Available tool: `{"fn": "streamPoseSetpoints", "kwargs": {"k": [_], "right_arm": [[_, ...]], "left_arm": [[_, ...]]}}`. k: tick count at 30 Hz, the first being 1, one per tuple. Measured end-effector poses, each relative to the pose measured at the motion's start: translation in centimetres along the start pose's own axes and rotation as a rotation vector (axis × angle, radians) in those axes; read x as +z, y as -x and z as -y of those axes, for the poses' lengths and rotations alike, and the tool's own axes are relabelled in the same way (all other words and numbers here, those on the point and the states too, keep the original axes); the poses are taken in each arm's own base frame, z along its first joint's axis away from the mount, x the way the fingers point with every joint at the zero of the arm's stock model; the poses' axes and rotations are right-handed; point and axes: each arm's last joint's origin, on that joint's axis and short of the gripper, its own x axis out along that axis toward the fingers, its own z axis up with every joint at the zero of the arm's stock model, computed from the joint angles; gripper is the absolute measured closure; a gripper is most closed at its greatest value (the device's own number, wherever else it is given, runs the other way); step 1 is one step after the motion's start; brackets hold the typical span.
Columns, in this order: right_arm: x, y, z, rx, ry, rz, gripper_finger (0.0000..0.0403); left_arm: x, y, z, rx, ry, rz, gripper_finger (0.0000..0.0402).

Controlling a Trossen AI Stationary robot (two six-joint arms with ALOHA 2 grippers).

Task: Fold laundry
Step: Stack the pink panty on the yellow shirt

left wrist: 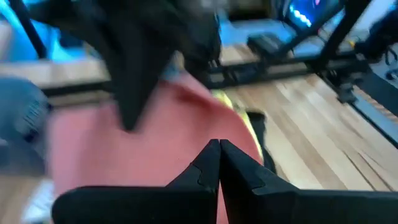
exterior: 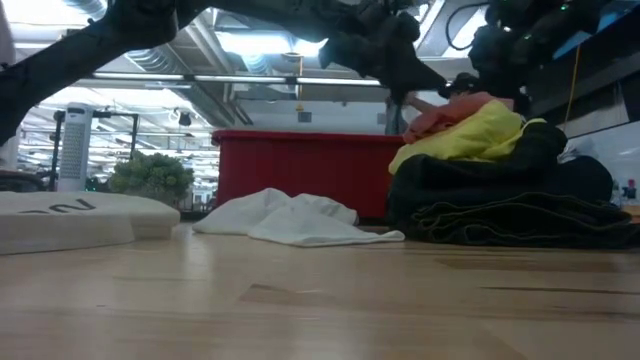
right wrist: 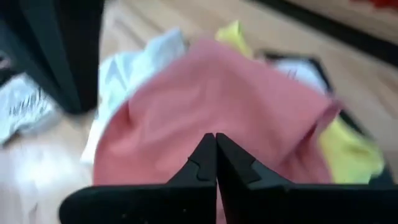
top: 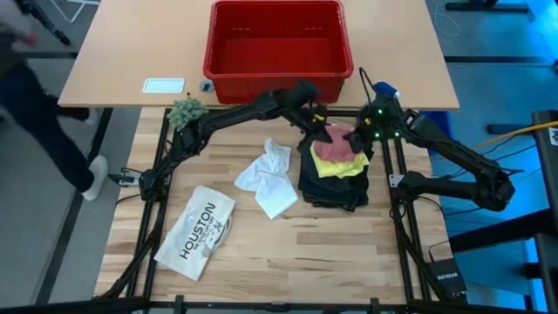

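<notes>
Pinching pink cloth (top: 336, 139): both end effectors, left (top: 321, 131), right (top: 356, 138); red basket (top: 277, 74) just behind | white cloth (top: 270, 179) beside

Overhead, table-level, two close wrist views

A light wooden table (top: 261, 253) fills the middle; a second tabletop (top: 131, 61) abuts at 12 o'clock. Grey floor (top: 35, 218) lies at 9 o'clock — ceiling lights (exterior: 260, 45) glow overhead (low view).

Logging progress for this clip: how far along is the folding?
Done: trousers and yellow shirt lie stacked. In hand: both shut grippers, left and right, pinch the pink cloth above that stack. Left: the white cloth lies crumpled beside it.
</notes>
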Motion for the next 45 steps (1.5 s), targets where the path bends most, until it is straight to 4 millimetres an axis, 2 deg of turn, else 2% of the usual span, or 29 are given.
{"fn": "streamPoseSetpoints", "kwargs": {"k": [7,17,22,29,32,39,45], "right_arm": [[-1.4,0.0,-1.1,0.001,0.030,-0.102,0.0403],[-1.5,-0.3,-1.7,-0.007,0.029,-0.105,0.0403],[-1.8,-0.3,-1.7,0.014,0.017,-0.142,0.0403],[-2.4,0.2,-1.7,0.025,0.005,-0.187,0.0403],[-2.8,0.7,-1.8,0.074,0.007,-0.213,0.0403],[-3.4,1.1,-2.2,0.227,0.024,-0.292,0.0403],[-2.7,1.8,-2.5,0.214,0.061,-0.150,0.0403]], "left_arm": [[-0.9,-0.7,-2.4,0.043,0.014,0.087,0.0401],[-2.9,-3.7,-2.4,-0.028,0.055,0.089,0.0401],[-3.8,-4.5,-3.1,0.125,0.063,0.041,0.0401],[-5.2,-3.7,-4.5,0.148,0.123,-0.002,0.0401],[-6.0,-4.1,-4.8,0.142,0.137,-0.025,0.0401],[-5.9,-4.1,-4.8,0.134,0.130,-0.015,0.0401],[-5.3,-3.4,-4.6,0.122,0.134,-0.007,0.0401]]}}
